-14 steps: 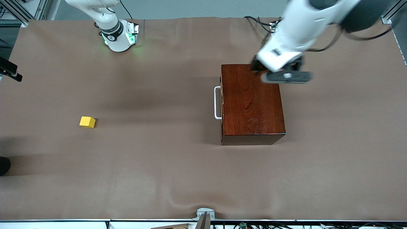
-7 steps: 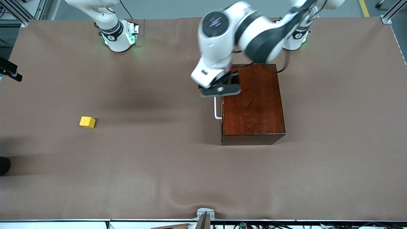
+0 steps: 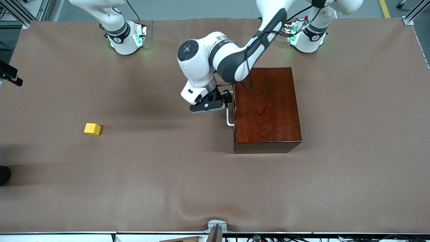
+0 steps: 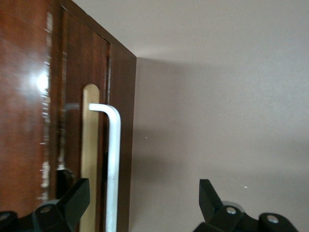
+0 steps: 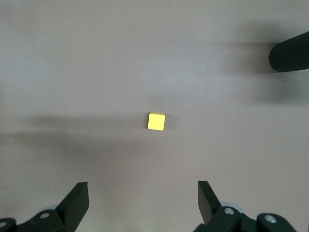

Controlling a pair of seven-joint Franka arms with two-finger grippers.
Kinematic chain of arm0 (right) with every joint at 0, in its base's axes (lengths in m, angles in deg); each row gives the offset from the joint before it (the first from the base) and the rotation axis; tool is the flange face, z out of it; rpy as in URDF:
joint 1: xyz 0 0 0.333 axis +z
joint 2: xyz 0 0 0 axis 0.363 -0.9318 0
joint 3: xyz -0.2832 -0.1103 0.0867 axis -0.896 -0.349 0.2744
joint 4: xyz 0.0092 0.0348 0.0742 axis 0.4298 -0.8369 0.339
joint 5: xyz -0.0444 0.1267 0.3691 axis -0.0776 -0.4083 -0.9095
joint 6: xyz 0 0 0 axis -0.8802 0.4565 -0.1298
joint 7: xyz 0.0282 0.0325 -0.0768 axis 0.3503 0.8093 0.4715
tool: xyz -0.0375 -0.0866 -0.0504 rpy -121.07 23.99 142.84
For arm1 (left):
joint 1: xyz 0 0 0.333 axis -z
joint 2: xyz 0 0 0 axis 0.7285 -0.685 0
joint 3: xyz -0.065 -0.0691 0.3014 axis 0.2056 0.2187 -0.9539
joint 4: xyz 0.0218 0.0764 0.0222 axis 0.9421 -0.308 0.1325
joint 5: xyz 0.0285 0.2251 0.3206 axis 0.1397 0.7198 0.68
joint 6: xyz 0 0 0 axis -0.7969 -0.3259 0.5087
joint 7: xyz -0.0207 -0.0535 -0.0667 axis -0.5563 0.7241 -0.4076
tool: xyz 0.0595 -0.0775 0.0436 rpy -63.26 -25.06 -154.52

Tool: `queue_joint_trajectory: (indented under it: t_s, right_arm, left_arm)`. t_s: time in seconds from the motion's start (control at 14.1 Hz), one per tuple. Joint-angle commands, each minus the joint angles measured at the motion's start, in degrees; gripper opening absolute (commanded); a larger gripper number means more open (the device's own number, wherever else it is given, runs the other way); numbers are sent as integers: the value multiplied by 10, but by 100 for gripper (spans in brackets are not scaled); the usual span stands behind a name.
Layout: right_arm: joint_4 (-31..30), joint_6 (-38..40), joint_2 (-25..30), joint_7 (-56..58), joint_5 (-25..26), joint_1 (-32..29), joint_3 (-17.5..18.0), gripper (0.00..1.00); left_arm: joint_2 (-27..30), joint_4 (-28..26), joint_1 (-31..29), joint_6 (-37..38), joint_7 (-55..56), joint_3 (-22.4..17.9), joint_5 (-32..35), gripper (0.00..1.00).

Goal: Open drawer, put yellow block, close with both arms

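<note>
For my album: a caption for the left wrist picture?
Open left pincer straddling the white handle of the closed drawer.

The right end effector point(image 5: 140, 203) hangs high above the brown bench point(image 5: 72, 72), its two black fingers point(image 5: 76, 199) spread wide apart with nothing between them. The yellow block point(image 5: 156, 121) lies flat on the bench well below the end effector, in line with the gap between the fingers and ahead of their tips, touching neither. A dark rounded object point(image 5: 289, 57) juts in at the picture's edge, off to one side of the end effector; what it is cannot be told.
</note>
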Motion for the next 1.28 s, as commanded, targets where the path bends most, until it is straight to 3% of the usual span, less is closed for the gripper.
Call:
queue_joint_trajectory:
  t_s: [0.0, 0.43, 1.2]
  right_arm:
    - [11, 8, -4, 2, -8, -11, 5, 100]
    - [10, 8, -4, 2, -7, -11, 5, 100]
    - [10, 10, -4, 2, -7, -12, 5, 100]
  left_arm:
    - [-15, 19, 5, 20, 3, -10, 14, 100]
    - [-42, 15, 7, 43, 1, -10, 14, 100]
    - [-52, 20, 20, 7, 7, -2, 6, 100]
